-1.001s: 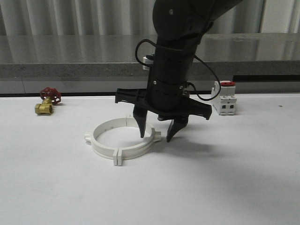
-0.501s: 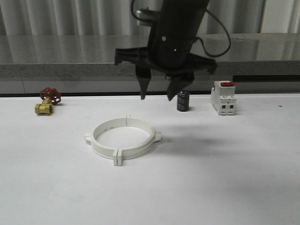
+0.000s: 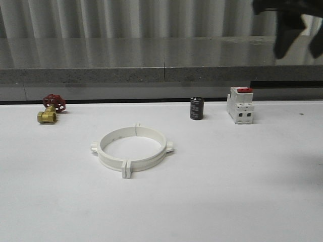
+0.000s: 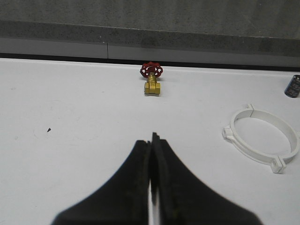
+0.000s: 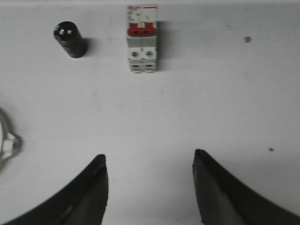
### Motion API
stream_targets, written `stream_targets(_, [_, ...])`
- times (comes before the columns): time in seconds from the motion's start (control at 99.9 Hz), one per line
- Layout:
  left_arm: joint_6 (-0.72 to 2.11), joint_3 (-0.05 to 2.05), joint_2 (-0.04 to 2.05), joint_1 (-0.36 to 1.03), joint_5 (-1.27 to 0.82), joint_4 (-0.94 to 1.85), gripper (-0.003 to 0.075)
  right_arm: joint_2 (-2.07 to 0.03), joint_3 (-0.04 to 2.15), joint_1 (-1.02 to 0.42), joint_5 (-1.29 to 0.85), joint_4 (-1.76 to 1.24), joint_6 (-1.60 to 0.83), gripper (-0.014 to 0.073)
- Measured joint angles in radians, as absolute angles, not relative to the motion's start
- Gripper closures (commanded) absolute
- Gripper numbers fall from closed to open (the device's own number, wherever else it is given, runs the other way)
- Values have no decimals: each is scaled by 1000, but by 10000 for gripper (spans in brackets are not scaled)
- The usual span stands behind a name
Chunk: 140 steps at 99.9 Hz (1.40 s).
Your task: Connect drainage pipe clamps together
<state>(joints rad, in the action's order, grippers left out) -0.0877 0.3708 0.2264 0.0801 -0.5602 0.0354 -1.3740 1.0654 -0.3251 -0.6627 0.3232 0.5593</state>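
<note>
Front view: white table (image 3: 242, 191) with the drainage pipe clamps (image 3: 132, 149) joined as a ring, left of center.
Right gripper (image 3: 299, 38), upper right corner, fingers spread apart, empty. Left gripper (image 4: 151, 154), fingers pressed together, empty. White breaker (image 3: 240, 105) right, black cylinder (image 3: 197, 108) beside it, brass valve (image 3: 50, 108) far left.

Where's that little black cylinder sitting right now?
In the front view the black cylinder stands upright near the back edge of the white table, just left of the white breaker and behind and right of the white clamp ring.
</note>
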Motion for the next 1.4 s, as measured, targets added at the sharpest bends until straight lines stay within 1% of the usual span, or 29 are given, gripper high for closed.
stream_targets(0.12, [-88, 371, 226, 80, -560, 35, 741, -1199, 938, -287, -663, 323, 542, 177])
stream_targets(0.34, [-88, 371, 226, 80, -560, 35, 741, -912, 730, -283, -677, 323, 522, 181])
stream_targets(0.38, [-88, 371, 226, 80, -560, 35, 741, -861, 704, -283, -685, 323, 520, 192])
stream_targets(0.45, [-88, 371, 226, 80, -560, 35, 741, -780, 660, -283, -706, 323, 516, 270])
stream_targets(0.521, [-88, 371, 226, 80, -560, 35, 741, -707, 626, -283, -728, 323, 516, 408])
stream_targets(0.571, [-88, 371, 226, 80, -560, 35, 741, -660, 609, -283, -739, 324, 516, 536])
stream_targets(0.591, [-88, 371, 226, 80, -560, 35, 741, -642, 603, -283, -739, 326, 515, 567])
stream_targets(0.601, [-88, 371, 226, 80, -560, 35, 741, -637, 600, -283, -742, 326, 515, 613])
stream_targets(0.611, [-88, 371, 226, 80, -560, 35, 741, -626, 598, -283, -742, 328, 515, 613])
stream_targets(0.621, [-88, 371, 226, 80, -560, 35, 741, -621, 595, -283, -745, 328, 515, 641])
stream_targets(0.641, [-88, 371, 226, 80, -560, 35, 741, -607, 592, -283, -747, 333, 515, 666])
stream_targets(0.681, [-88, 371, 226, 80, -560, 35, 741, -584, 587, -283, -751, 341, 513, 656])
stream_targets(0.831, [-88, 371, 226, 80, -560, 35, 741, -547, 583, -283, -754, 356, 513, 661])
stream_targets(1.401, [-88, 371, 226, 80, -560, 35, 741, -547, 582, -283, -754, 360, 513, 661])
